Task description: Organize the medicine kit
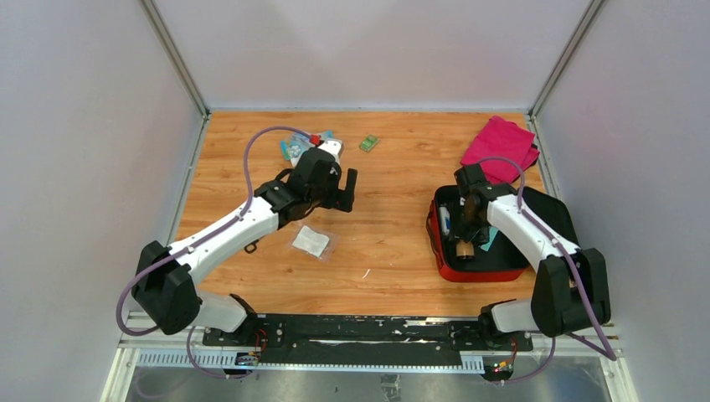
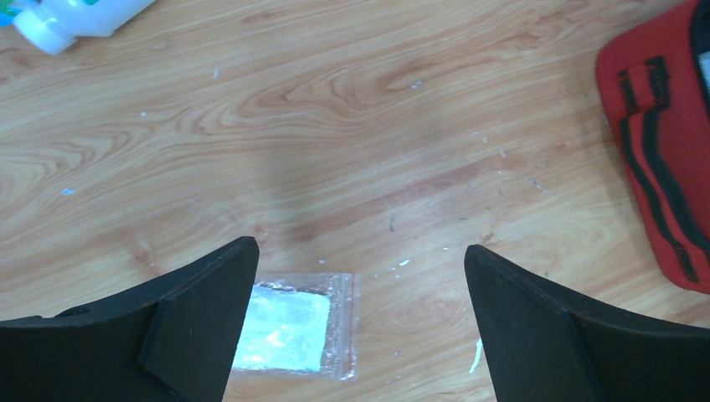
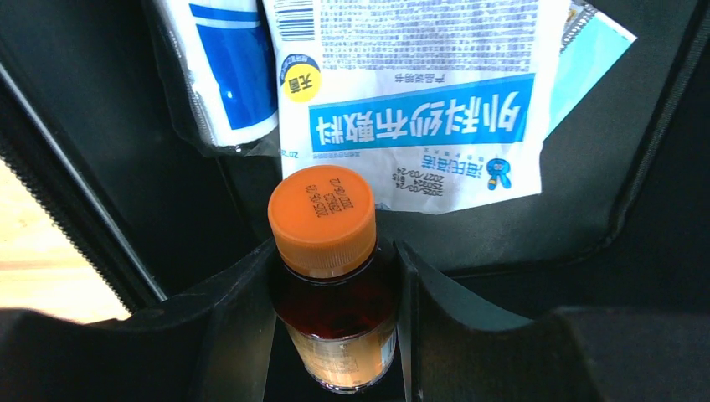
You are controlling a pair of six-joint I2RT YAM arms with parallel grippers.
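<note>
Inside medicine kit: right gripper clamps glossy brown bottle, ribbed orange cap; label cut off.
Over wooden table: left gripper spread wide; clear pouch half hidden.

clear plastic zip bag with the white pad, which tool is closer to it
Left. The open left tool hovers close by the clear plastic zip bag; the right tool is far off in the red soft zip case, shut on an orange-capped brown bottle.

Bright even overhead light, soft shadows on the table, medicine kit interior dim, near edges perhaps blurred
</note>
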